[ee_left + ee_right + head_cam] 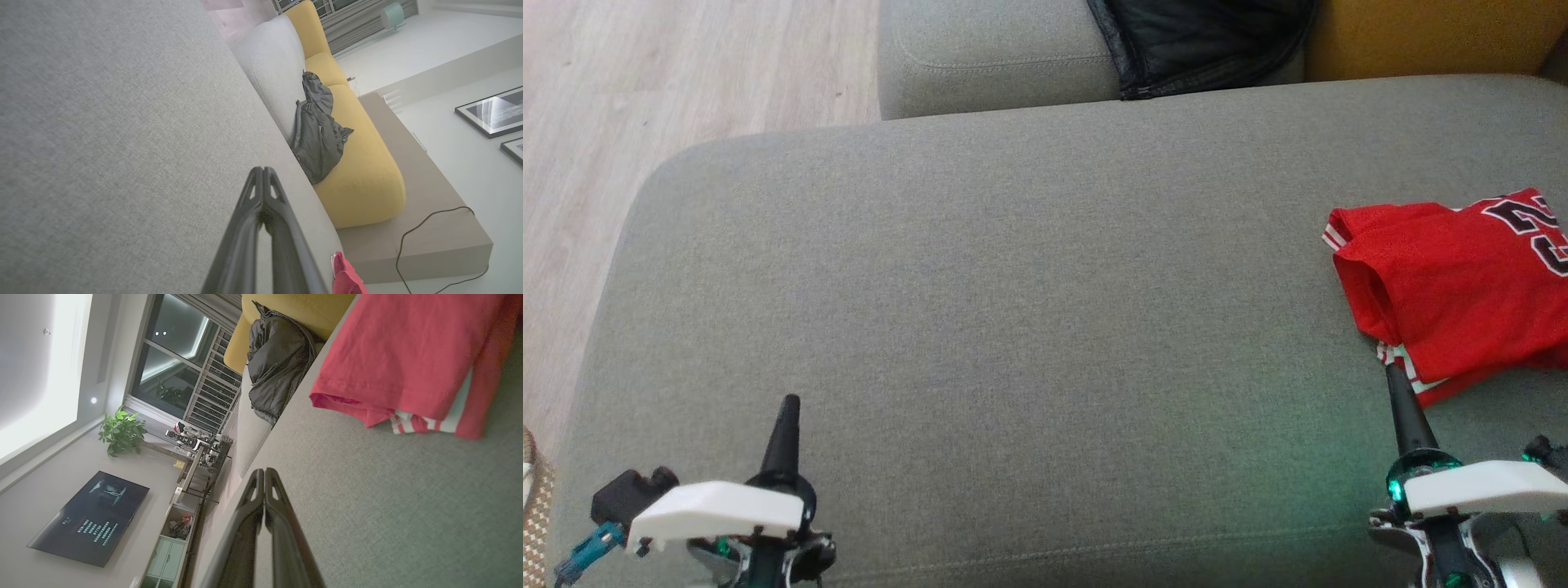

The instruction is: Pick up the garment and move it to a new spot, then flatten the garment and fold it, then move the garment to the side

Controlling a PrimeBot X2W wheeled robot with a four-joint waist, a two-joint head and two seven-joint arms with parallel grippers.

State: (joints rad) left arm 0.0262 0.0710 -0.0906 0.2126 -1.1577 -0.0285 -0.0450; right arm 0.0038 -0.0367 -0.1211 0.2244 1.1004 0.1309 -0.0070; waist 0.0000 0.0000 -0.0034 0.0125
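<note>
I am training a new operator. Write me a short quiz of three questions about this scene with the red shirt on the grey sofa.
1. True or false: the red jersey with white-striped trim lies on the grey fabric sofa seat.
2. Which is nearer the jersey? A) left gripper B) right gripper
3. Fill in: the fingers of both grippers are ____.
Key: 1 true; 2 B; 3 shut.

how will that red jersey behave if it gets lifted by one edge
Probably floppy: the red jersey lies in soft folded layers on the grey cushion, so it would likely drape and unfold. Its stitched hem looks thin, which suggests it is light for its size.
</note>
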